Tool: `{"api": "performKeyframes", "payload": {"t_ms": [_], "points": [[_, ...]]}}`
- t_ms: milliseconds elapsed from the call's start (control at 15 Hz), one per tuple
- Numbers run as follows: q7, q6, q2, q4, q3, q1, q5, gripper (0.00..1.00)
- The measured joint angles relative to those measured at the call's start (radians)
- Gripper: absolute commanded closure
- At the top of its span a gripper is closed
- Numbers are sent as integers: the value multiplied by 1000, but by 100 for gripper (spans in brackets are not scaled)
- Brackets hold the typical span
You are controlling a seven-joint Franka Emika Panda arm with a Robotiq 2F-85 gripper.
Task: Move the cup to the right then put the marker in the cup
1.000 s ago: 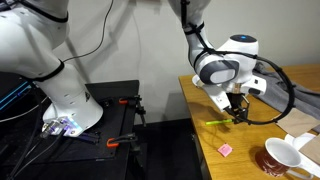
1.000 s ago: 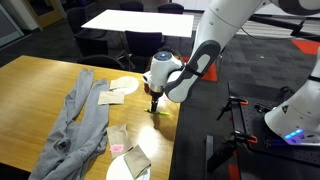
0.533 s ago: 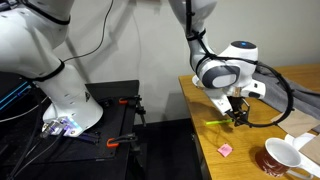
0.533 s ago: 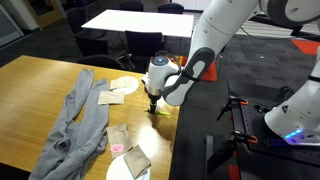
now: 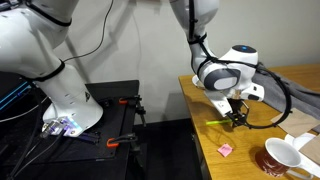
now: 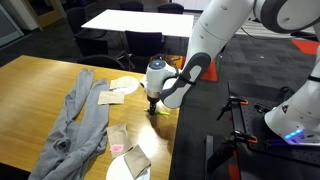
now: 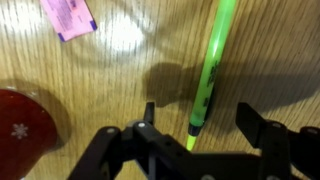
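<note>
In the wrist view the gripper (image 7: 197,128) hangs with jaws apart astride the near end of the yellow-green marker (image 7: 212,65), which lies on the wooden table (image 7: 110,85) with its long axis nearly square to the closing line, the dark red cup (image 7: 20,128) well aside.

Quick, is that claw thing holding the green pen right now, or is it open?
Gripper: open, holding nothing. The marker lies loose between its spread fingers.
</note>
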Motion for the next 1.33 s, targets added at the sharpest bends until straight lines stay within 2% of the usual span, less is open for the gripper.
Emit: {"api": "performKeyframes", "payload": {"t_ms": [67, 133, 200, 267, 467, 533, 667, 867, 933, 1000, 1333], "points": [[1, -5, 4, 6, -3, 3, 0, 32], [4, -9, 8, 11, -5, 5, 0, 31], [7, -13, 11, 15, -6, 5, -1, 38], [9, -18, 13, 19, -6, 6, -1, 34], [9, -40, 16, 30, -7, 6, -1, 44], [10, -45, 19, 34, -7, 6, -1, 59], [10, -49, 25, 41, -7, 6, -1, 77], [10, -54, 30, 47, -6, 7, -1, 98], [10, -58, 30, 49, -6, 9, -1, 99], [10, -62, 30, 51, -7, 12, -1, 95], [36, -63, 26, 52, -13, 22, -1, 95]]}}
